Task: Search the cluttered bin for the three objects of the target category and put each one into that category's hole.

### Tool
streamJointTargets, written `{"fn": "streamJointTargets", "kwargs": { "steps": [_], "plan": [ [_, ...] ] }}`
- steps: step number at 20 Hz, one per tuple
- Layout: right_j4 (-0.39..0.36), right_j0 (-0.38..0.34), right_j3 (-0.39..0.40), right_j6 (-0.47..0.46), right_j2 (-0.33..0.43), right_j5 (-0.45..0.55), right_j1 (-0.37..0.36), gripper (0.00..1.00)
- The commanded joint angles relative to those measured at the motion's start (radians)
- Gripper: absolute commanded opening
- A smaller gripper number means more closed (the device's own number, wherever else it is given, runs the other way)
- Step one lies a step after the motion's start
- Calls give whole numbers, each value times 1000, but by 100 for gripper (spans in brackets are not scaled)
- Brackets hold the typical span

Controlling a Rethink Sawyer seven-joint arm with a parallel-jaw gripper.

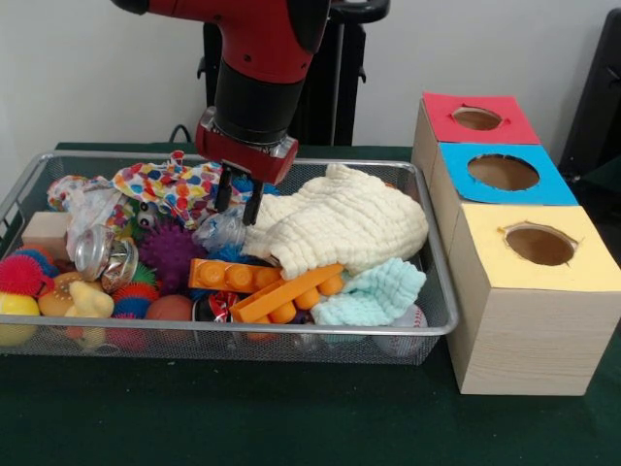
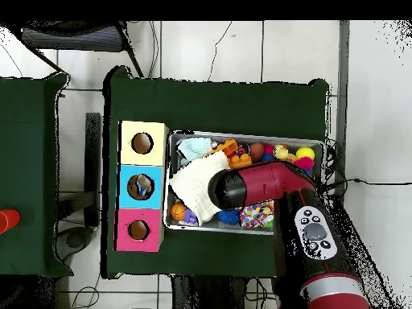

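Orange bricks (image 1: 277, 289) front cream cloth (image 1: 349, 221); claw (image 1: 239, 199) spread over crinkly plastic (image 1: 221, 230).

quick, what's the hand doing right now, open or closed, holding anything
Hand: open, fingers apart, holding nothing; its tips are down in the bin at a crinkly clear plastic piece beside the cream cloth.
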Motion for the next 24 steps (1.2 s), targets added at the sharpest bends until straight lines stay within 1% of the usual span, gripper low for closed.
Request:
{"fn": "streamJointTargets", "kwargs": {
  "steps": [1, 5, 14, 20, 24],
  "plan": [
    [55, -1, 52, -29, 17, 64, -43, 0],
    [73, 5, 72, -31, 12, 75, -81, 0],
    [114, 14, 70, -43, 15, 112, -128, 0],
    [192, 48, 107, -15, 12, 175, -238, 0],
    [231, 90, 112, 31, -9, 208, -288, 0]
  ]
}}
